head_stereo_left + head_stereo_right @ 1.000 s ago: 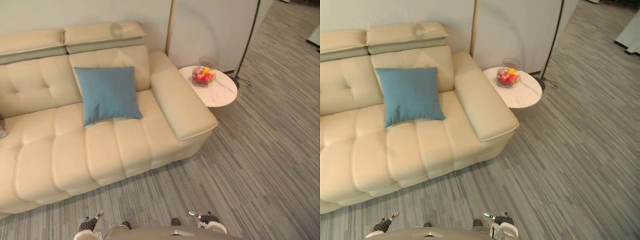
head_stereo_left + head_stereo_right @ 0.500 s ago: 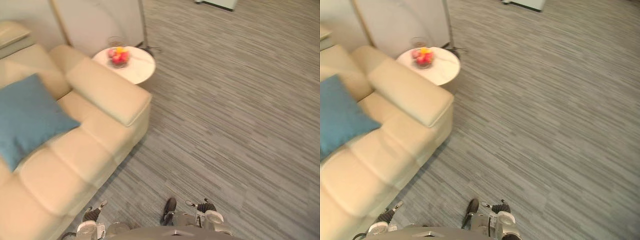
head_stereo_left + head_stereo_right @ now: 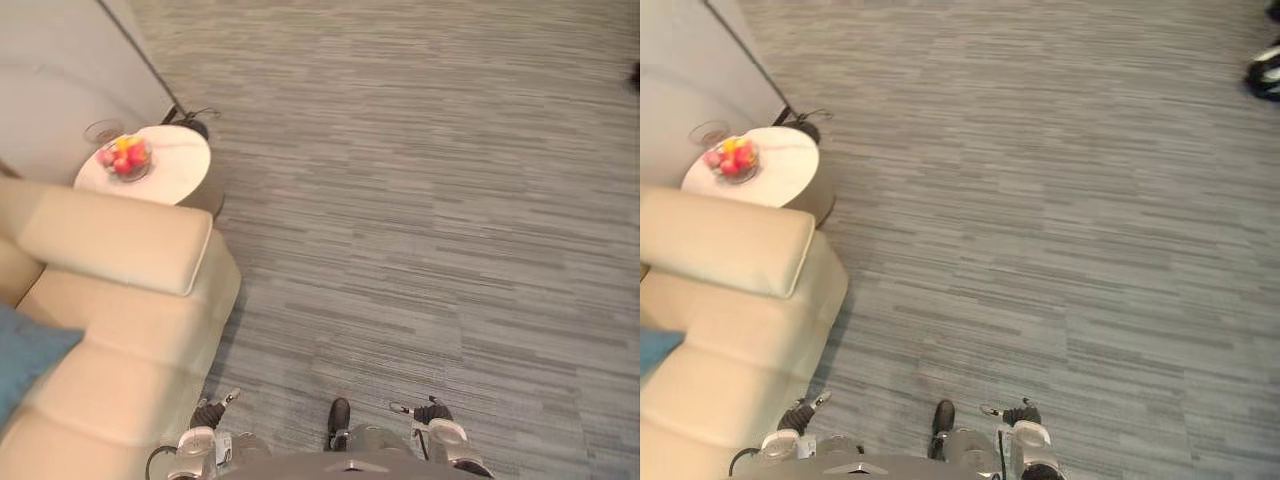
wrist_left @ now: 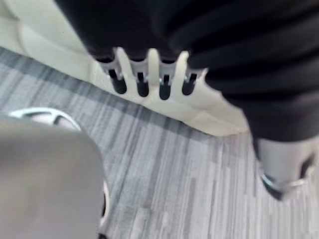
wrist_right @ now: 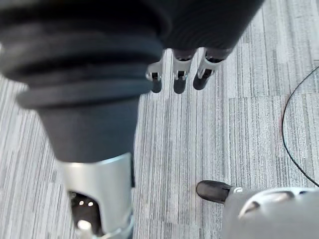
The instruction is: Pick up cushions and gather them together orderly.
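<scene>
A corner of a blue cushion [image 3: 22,362] lies on the seat of the cream sofa [image 3: 130,330] at the far left of the eye views, and shows again as blue cushion [image 3: 654,352]. My left hand [image 3: 210,413] hangs low beside the sofa's front. Its fingers [image 4: 149,79] are straight and hold nothing, with the sofa's base behind them. My right hand [image 3: 427,411] hangs low over the carpet, well away from the cushion. Its fingers [image 5: 178,77] are straight and empty.
A round white side table [image 3: 175,165] with a glass fruit bowl [image 3: 124,158] stands past the sofa's armrest [image 3: 120,240]. A thin floor-lamp pole [image 3: 135,50] rises by the wall. Grey striped carpet [image 3: 420,200] spreads to the right. A dark object [image 3: 1264,70] sits at the far right edge.
The camera has swung to the right: sofa, cushion and side table slid to the left and most of the cushion left the picture. Both hands still hang low and empty.
</scene>
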You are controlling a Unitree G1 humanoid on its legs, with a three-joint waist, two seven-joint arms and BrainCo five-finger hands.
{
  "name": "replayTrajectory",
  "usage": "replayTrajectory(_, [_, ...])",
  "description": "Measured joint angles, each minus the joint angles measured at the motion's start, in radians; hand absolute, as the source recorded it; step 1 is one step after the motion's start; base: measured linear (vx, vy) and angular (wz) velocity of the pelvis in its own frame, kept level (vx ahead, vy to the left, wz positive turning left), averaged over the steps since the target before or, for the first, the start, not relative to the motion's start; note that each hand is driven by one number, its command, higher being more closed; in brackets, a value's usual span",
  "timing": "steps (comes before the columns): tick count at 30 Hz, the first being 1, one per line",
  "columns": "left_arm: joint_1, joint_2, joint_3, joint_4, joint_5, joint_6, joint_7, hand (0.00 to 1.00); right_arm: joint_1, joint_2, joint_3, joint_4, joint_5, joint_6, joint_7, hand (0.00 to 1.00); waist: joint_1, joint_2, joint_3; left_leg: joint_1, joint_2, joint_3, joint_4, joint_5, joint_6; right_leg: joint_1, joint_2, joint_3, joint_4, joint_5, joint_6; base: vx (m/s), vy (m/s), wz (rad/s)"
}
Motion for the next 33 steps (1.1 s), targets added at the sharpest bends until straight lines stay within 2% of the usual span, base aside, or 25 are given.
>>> replayTrajectory(2, [0.0,-0.004,0.002,-0.005,-0.003,-0.009,0.0,0.0,0.005,-0.002,-0.007,0.003,0.0,0.002,-0.001,0.0,0.014,0.004,0.0,-0.036,-0.027,-0.06,-0.051,0.0,-0.001,0.009,-0.003,0.044,-0.001,0.0,0.0,0.04,0.074,-0.81])
replayTrajectory(4, [-0.004,-0.005,0.013,-0.006,-0.013,-0.012,0.001,0.0,0.014,0.003,-0.022,0.002,0.0,0.003,-0.003,0.0,0.019,0.009,0.006,-0.091,-0.067,-0.2,-0.142,0.006,-0.008,0.018,-0.009,0.114,0.001,-0.002,0.004,0.08,0.149,-0.92])
replayTrajectory(5, [-0.004,-0.005,0.012,-0.006,-0.018,-0.012,0.002,0.0,0.015,0.004,-0.026,0.002,0.001,0.003,-0.005,0.0,0.021,0.009,0.006,-0.096,-0.077,-0.233,-0.167,0.013,-0.009,0.019,-0.013,0.123,0.003,-0.003,0.006,0.09,0.222,-0.99])
replayTrajectory(6, [-0.004,-0.005,0.012,-0.005,-0.028,-0.012,0.003,0.0,0.019,0.002,-0.027,-0.001,0.001,0.002,-0.006,0.0,0.022,0.011,0.005,-0.092,-0.093,-0.295,-0.229,0.037,-0.015,0.018,-0.019,0.133,0.004,-0.005,0.015,0.07,0.226,-0.99])
replayTrajectory(7, [-0.005,-0.005,0.013,-0.001,-0.03,-0.012,0.004,0.0,0.025,-0.002,-0.03,-0.003,0.001,0.0,-0.007,0.0,0.024,0.027,0.006,-0.076,-0.083,-0.332,-0.298,0.094,-0.032,0.023,-0.011,0.148,0.007,-0.004,0.041,0.08,0.239,-0.99])
replayTrajectory(9, [-0.005,-0.006,0.012,0.003,-0.03,-0.009,0.004,0.0,0.022,0.0,-0.05,-0.005,0.001,-0.002,-0.007,0.0,0.026,0.04,0.001,-0.058,-0.085,-0.334,-0.307,0.153,-0.027,0.036,-0.006,0.171,0.0,0.0,0.059,0.1,0.205,-0.63])
replayTrajectory(12, [-0.008,0.009,0.012,0.003,-0.029,-0.009,0.003,0.0,0.033,0.03,-0.066,-0.006,0.001,-0.004,-0.008,0.0,0.026,-0.005,0.001,-0.003,-0.126,-0.288,-0.35,0.147,-0.006,0.076,-0.055,0.186,-0.034,0.019,0.098,0.17,0.235,-0.32])
replayTrajectory(13, [-0.008,0.011,0.012,0.003,-0.03,-0.008,0.003,0.0,0.034,0.034,-0.065,-0.005,0.001,-0.004,-0.008,0.0,0.027,-0.01,-0.002,0.003,-0.132,-0.282,-0.357,0.149,-0.006,0.076,-0.059,0.19,-0.034,0.017,0.104,0.2,0.189,-0.19])
replayTrajectory(14, [-0.009,0.014,0.011,0.006,-0.029,-0.008,0.003,0.0,0.044,0.045,-0.064,-0.003,0.002,-0.004,-0.007,0.0,0.029,-0.02,-0.008,0.022,-0.145,-0.26,-0.374,0.157,0.012,0.079,-0.073,0.196,-0.035,0.015,0.116,0.21,0.169,-0.16])
replayTrajectory(18, [-0.011,0.015,0.007,0.01,-0.026,0.0,0.001,0.0,0.038,0.063,-0.062,-0.004,0.001,-0.005,-0.004,0.0,0.027,-0.027,-0.016,0.063,-0.17,-0.232,-0.41,0.157,0.019,0.091,-0.09,0.208,-0.052,0.019,0.132,0.16,0.103,-0.19])
replayTrajectory(22, [-0.013,0.015,-0.02,0.02,-0.019,0.003,0.001,0.0,0.036,0.053,-0.063,-0.003,0.003,-0.011,-0.004,0.0,0.026,-0.007,-0.019,0.092,-0.179,-0.192,-0.443,0.155,0.023,0.087,-0.093,0.258,-0.067,0.029,0.142,0.14,0.063,-0.43])
replayTrajectory(25, [-0.026,0.01,-0.043,0.041,-0.007,0.003,0.001,0.0,0.035,0.05,-0.062,-0.002,0.021,-0.011,-0.004,0.0,0.013,-0.002,-0.022,0.121,-0.177,-0.144,-0.451,0.152,0.027,0.07,-0.082,0.32,-0.067,0.04,0.144,0.14,0.0,-0.81])
replayTrajectory(28, [-0.031,0.005,-0.049,0.041,-0.007,0.003,0.001,0.0,0.017,0.045,-0.048,-0.001,0.022,-0.011,-0.005,0.0,0.016,0.006,-0.018,0.121,-0.164,-0.08,-0.45,0.145,0.039,0.016,-0.059,0.363,-0.059,0.072,0.147,0.04,-0.033,-1.04])
replayTrajectory(30, [-0.036,0.005,-0.049,0.04,-0.008,0.003,0.002,0.0,0.003,0.042,-0.036,-0.002,0.022,-0.011,-0.006,0.0,0.02,0.012,-0.014,0.111,-0.146,-0.034,-0.448,0.142,0.044,-0.023,-0.053,0.272,-0.061,0.104,0.136,0.02,-0.076,-1.08])
replayTrajectory(31, [-0.045,0.004,-0.051,0.038,-0.008,0.003,0.003,0.0,-0.005,0.035,-0.023,-0.002,0.022,-0.01,-0.006,0.0,0.017,0.016,-0.011,0.107,-0.144,-0.014,-0.448,0.14,0.046,-0.046,-0.059,0.119,-0.059,0.095,0.101,0.02,-0.095,-0.63])
replayTrajectory(33, [-0.05,0.005,-0.066,0.038,-0.008,0.003,0.004,0.0,0.002,0.031,-0.025,-0.004,0.04,-0.011,-0.007,0.0,0.01,0.024,-0.006,0.114,-0.146,-0.004,-0.447,0.138,0.047,-0.053,-0.074,-0.004,-0.029,0.063,0.071,0.0,-0.106,-0.38])
